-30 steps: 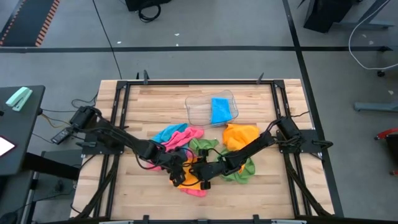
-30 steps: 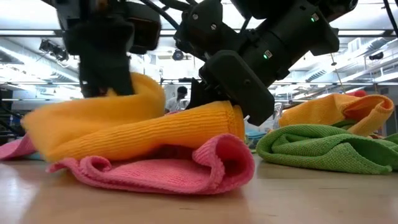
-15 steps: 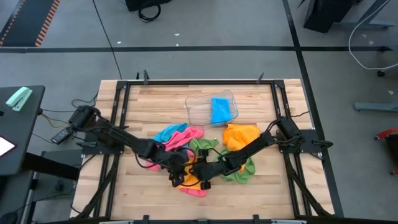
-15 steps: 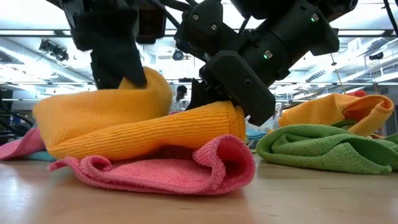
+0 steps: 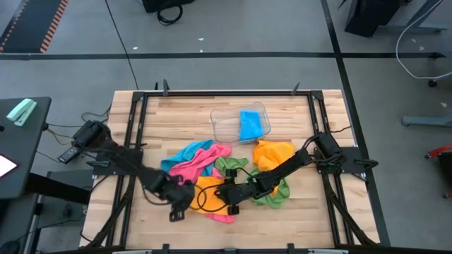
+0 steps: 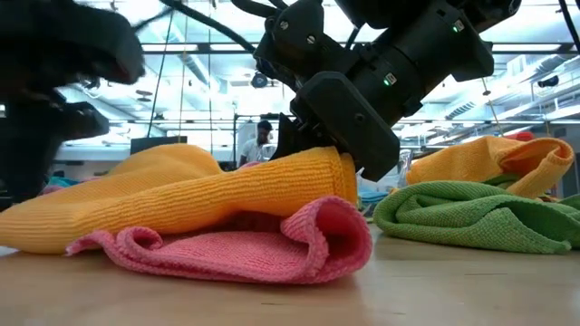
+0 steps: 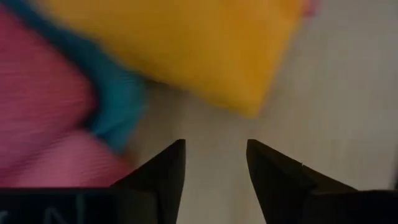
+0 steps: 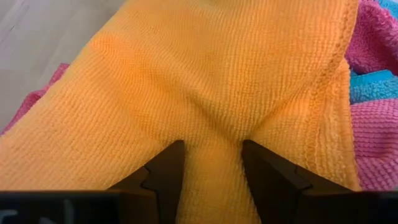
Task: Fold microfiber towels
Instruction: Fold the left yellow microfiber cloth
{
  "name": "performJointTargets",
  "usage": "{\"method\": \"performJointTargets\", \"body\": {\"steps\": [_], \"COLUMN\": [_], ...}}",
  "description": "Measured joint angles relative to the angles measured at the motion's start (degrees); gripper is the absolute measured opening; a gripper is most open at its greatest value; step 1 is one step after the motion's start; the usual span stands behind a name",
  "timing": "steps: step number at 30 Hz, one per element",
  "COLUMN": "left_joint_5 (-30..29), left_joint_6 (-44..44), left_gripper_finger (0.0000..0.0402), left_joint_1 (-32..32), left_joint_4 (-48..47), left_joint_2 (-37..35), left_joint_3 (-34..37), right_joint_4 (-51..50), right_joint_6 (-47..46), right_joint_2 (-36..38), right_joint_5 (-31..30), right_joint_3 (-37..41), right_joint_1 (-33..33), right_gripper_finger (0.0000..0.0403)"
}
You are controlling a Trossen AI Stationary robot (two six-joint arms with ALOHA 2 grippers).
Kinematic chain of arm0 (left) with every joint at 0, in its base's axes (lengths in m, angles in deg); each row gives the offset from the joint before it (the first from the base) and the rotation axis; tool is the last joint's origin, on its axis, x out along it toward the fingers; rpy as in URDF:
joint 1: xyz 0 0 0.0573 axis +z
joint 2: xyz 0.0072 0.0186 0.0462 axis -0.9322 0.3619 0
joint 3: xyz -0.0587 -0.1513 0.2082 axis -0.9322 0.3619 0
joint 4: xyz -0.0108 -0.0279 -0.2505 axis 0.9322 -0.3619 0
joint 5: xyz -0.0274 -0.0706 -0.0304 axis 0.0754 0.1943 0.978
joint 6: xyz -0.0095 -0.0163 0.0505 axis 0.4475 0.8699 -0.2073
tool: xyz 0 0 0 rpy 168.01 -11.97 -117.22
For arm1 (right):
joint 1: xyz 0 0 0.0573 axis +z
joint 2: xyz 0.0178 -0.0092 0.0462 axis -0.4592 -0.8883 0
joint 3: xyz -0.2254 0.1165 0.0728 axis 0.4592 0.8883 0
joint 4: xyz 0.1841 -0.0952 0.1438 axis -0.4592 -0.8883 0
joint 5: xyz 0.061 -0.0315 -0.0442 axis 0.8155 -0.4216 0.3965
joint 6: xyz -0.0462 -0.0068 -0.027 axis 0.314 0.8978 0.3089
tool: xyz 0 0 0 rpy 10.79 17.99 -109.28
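Observation:
An orange microfiber towel (image 5: 208, 192) lies stretched out on top of a crumpled pink towel (image 6: 245, 254) near the table's front middle. My right gripper (image 8: 211, 158) reaches in from the right and is part open over the orange towel's right end. My left gripper (image 7: 214, 158) stands open just off the towel's left end, over bare wood, with nothing between its fingers. In the high view it is at the near left of the towel (image 5: 176, 210). In the low view it is a dark blur on the left. My right gripper pinches nothing at the orange towel's right end (image 8: 211, 134); its two fingers (image 8: 165, 171) stand apart. The fingers slant down from the table's right. The right end (image 6: 331, 167) sits slightly raised, and the rest of the towel lies slack on the pink towel.
A clear tray (image 5: 224, 127) at the back holds a blue towel (image 5: 251, 125). A heap of blue and pink towels (image 5: 194, 156), a green one (image 5: 232, 166), another orange one (image 5: 272, 154) and a green one (image 5: 277, 194) lie around my right arm. Bare wood shows at the near left.
My left gripper has opened, let go of the orange towel's left end, and drawn away toward the table's left and near edges, sinking a little. The towel's raised left end has dropped flat onto the pink towel. Its right end stays under my part-open right gripper.

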Motion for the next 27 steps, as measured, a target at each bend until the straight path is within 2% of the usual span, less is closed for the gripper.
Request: {"method": "performJointTargets", "body": {"steps": [2, 6, 10, 17, 22, 27], "left_joint_5": [-0.2, -5.4, -5.6, -4.1, -4.1, -4.9], "left_joint_6": [0.4, 0.5, 3.6, 5.8, 7.0, 8.0], "left_gripper_finger": [0.0192, 0.0205, 0.0207, 0.0191, 0.0178, 0.0147], "left_joint_1": [-1.6, -4.2, -5.0, -4.7, -4.2, -4.1], "left_joint_4": [2.3, 5.4, 5.6, 11.1, 11.4, 11.0], "left_joint_2": [0.0, 0.0, 1.5, 7.0, 7.3, 7.4], "left_joint_3": [0.3, 0.3, 0.3, 0.3, 0.2, 0.2], "right_joint_4": [0.1, 0.3, 0.4, 0.7, 0.8, 0.9], "right_joint_6": [0.0, -0.1, -0.1, -0.1, -0.1, -0.1], "right_joint_2": [0.0, 0.0, 0.0, 0.0, 0.0, 0.0], "right_joint_5": [0.0, 0.0, 0.0, 0.0, 0.1, 0.1], "right_joint_3": [0.0, 0.0, 0.0, 0.0, 0.0, 0.0], "right_joint_1": [0.0, 0.0, 0.0, 0.0, 0.0, 0.0], "right_gripper_finger": [0.0174, 0.0174, 0.0174, 0.0174, 0.0174, 0.0174]}}
